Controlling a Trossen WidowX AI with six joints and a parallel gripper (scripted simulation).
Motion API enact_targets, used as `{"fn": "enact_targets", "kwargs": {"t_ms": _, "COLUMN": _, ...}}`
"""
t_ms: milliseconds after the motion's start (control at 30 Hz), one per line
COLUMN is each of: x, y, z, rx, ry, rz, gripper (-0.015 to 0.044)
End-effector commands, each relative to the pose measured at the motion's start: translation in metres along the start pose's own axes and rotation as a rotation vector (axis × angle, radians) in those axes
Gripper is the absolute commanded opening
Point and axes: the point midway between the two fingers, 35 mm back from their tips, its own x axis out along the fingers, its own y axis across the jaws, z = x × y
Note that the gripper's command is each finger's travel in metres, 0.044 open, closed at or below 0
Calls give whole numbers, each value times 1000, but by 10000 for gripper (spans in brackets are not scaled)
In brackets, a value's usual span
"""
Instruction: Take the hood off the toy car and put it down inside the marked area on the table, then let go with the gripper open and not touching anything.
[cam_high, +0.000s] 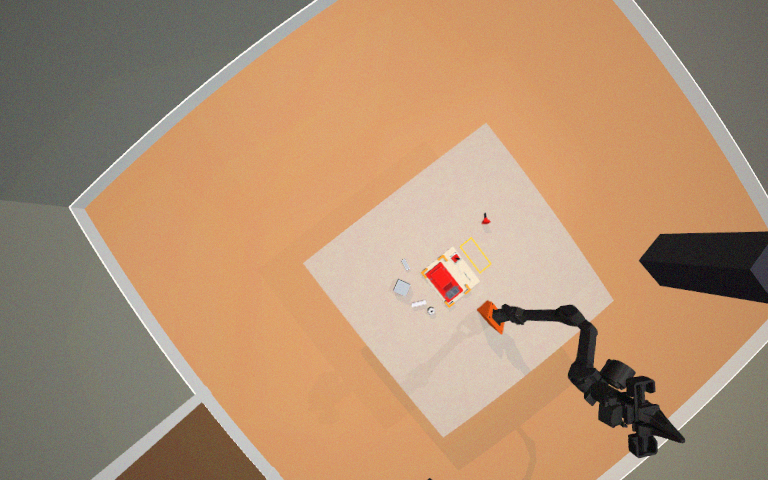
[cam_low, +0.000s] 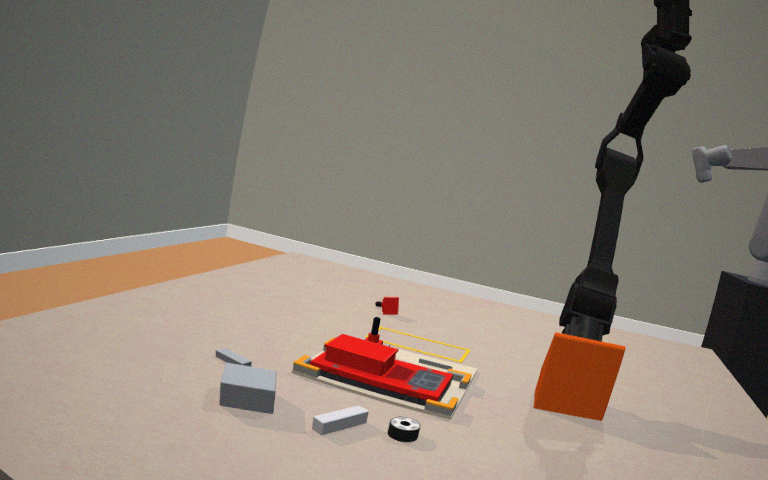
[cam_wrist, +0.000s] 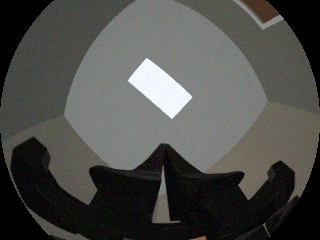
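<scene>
The toy car (cam_high: 436, 272) (cam_low: 410, 389) is red and sits on a cream plate with orange corner pieces. A raised red box (cam_low: 360, 354) on it looks like the hood, though I cannot tell for certain; a grey panel (cam_high: 453, 292) (cam_low: 428, 379) lies at the car's other end. The marked area, a yellow outline (cam_high: 480, 250) (cam_low: 424, 338), is on the table beside the plate, with nothing inside it. My gripper (cam_high: 682, 439) (cam_wrist: 163, 147) is shut and empty, far from the car, its wrist camera facing the ceiling. The gripper is outside the exterior view.
A grey block (cam_high: 402, 287) (cam_low: 247, 388), two pale bars (cam_high: 418, 303) (cam_low: 340, 420) (cam_high: 405, 264) (cam_low: 232, 357) and a wheel (cam_high: 431, 308) (cam_low: 403, 429) lie near the car. A red-black piece (cam_high: 485, 220) (cam_low: 390, 305) lies past the outline; another (cam_high: 455, 258) (cam_low: 375, 328) stands on the plate.
</scene>
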Motion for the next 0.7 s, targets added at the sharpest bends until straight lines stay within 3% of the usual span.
{"fn": "enact_targets", "kwargs": {"t_ms": 0, "x": 0, "y": 0, "z": 1, "rx": -3, "ry": -2, "rz": -1, "gripper": 26}}
{"fn": "enact_targets", "kwargs": {"t_ms": 133, "x": 0, "y": 0, "z": 22, "rx": -63, "ry": -60, "rz": -21, "gripper": 131}}
{"fn": "enact_targets", "kwargs": {"t_ms": 500, "x": -17, "y": 15, "z": 139, "rx": -376, "ry": -373, "rz": -148, "gripper": 420}}
{"fn": "enact_targets", "kwargs": {"t_ms": 667, "x": -33, "y": 27, "z": 187, "rx": -499, "ry": -508, "rz": -214, "gripper": 440}}
